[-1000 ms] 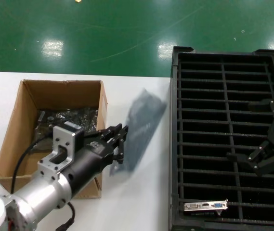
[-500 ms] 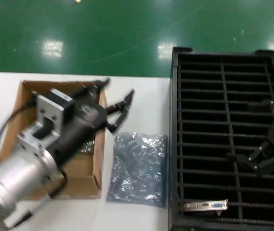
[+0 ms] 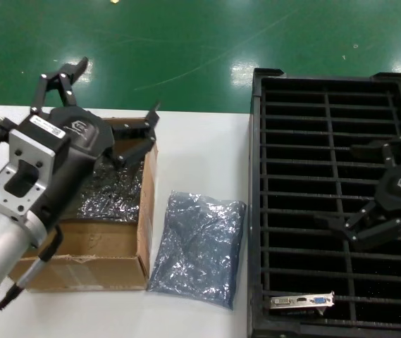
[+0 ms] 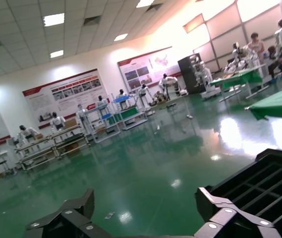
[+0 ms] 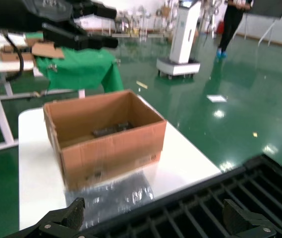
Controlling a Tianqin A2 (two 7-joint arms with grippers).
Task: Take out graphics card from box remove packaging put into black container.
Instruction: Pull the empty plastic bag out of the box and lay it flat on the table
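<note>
The graphics card (image 3: 302,301) stands in a front slot of the black container (image 3: 256,211), its silver bracket with the blue port showing. The empty grey-blue packaging (image 3: 196,245) lies flat on the white table between the box (image 3: 87,262) and the container. My left gripper (image 3: 119,86) is raised over the box's far side, open and empty; its wrist view looks across the green floor, with both fingers (image 4: 76,210) spread wide. My right gripper (image 3: 344,186) hovers open over the container's right half. The right wrist view shows the box (image 5: 108,141), the packaging (image 5: 116,196) and the container (image 5: 220,210).
Shiny dark bagged cards (image 3: 108,191) lie inside the box. The table edge runs behind the box, with green floor beyond it. The container's cross ribs (image 3: 327,169) form many narrow slots. The left arm's body covers the box's left part.
My left gripper let go of the packaging, which dropped flat onto the table, then rose and swung back-left over the box. The right gripper shifted slightly left.
</note>
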